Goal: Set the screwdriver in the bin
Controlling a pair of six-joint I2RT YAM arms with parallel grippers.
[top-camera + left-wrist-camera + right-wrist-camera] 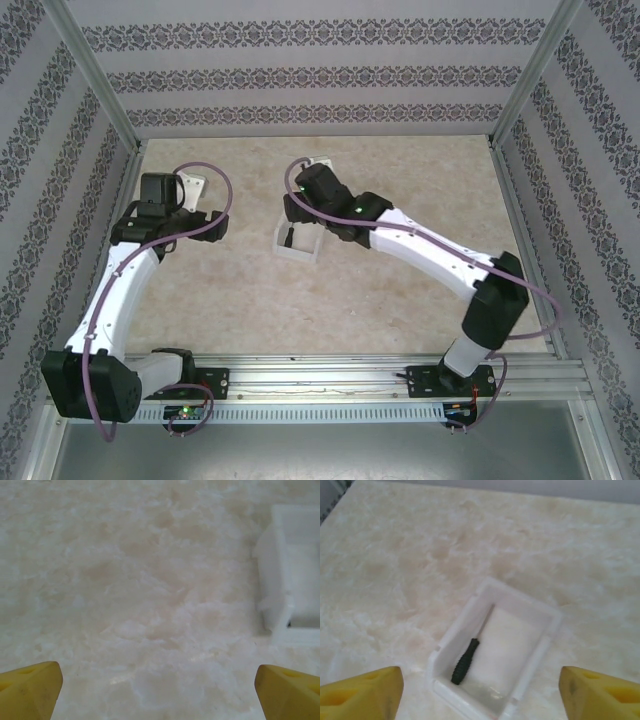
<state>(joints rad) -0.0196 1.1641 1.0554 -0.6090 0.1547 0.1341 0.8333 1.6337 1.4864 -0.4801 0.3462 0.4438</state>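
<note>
Seen from above, the white bin (297,252) sits mid-frame on the marbled tabletop (430,170), well clear of the patterned walls (60,130). Bare surface lies all round it. The left arm (125,275) reaches up the left side and the right arm (430,250) slants in from the lower right, its wrist just above the bin.

In the left wrist view, the left gripper (160,692) shows its yellow fingertips (30,687) wide apart with nothing between them, over open table. The bin's corner shows at the right edge.

In the right wrist view, the right gripper (480,692) is also spread wide and holds nothing. The bin lies between its tips, low in the frame. The screwdriver (469,652) lies flat inside the bin along the left wall (ribbed black handle nearest the lower edge, thin shaft pointing up-frame).
</note>
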